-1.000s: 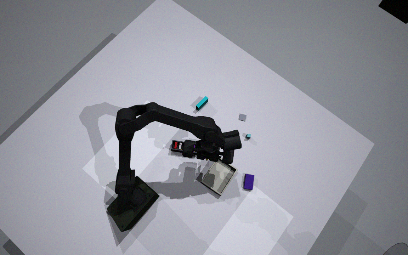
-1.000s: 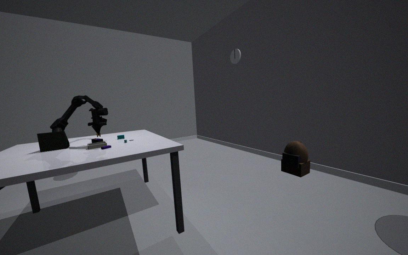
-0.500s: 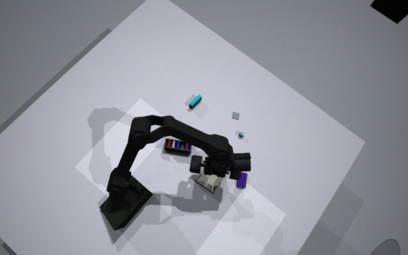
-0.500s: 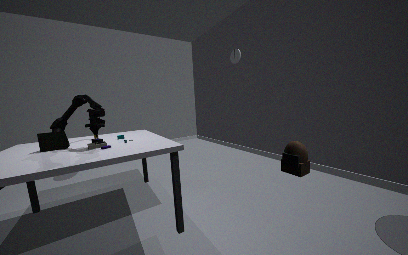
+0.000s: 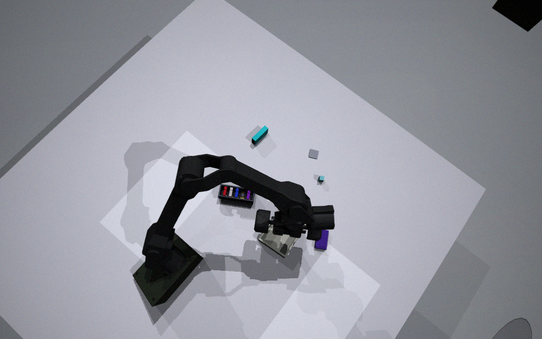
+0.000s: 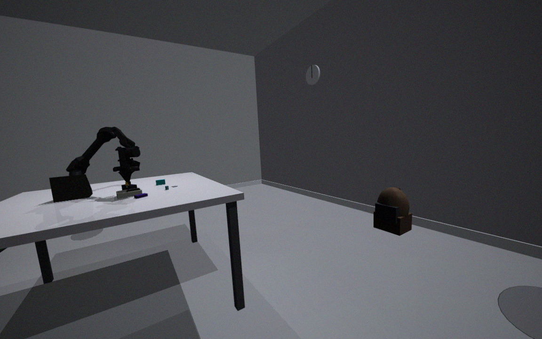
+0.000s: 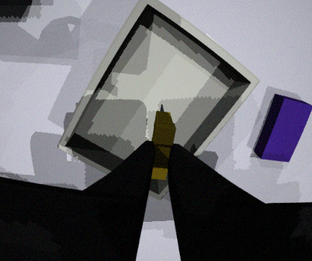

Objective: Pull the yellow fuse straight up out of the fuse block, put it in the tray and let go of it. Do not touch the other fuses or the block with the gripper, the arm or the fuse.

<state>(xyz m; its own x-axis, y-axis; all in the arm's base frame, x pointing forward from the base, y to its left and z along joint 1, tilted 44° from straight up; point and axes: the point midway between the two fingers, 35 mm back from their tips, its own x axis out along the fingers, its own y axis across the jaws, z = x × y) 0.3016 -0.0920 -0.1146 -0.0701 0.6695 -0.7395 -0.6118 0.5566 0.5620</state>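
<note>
Overhead, we see the arm (image 5: 227,173) arch from its base near one table edge, over the fuse block (image 5: 235,194), with its wrist above the tray (image 5: 276,243). Side on, we see the gripper (image 6: 126,181) pointing straight down. At the wrist, we see it pinching the yellow fuse (image 7: 163,133) over the inside of the tray; we read no writing.
</note>
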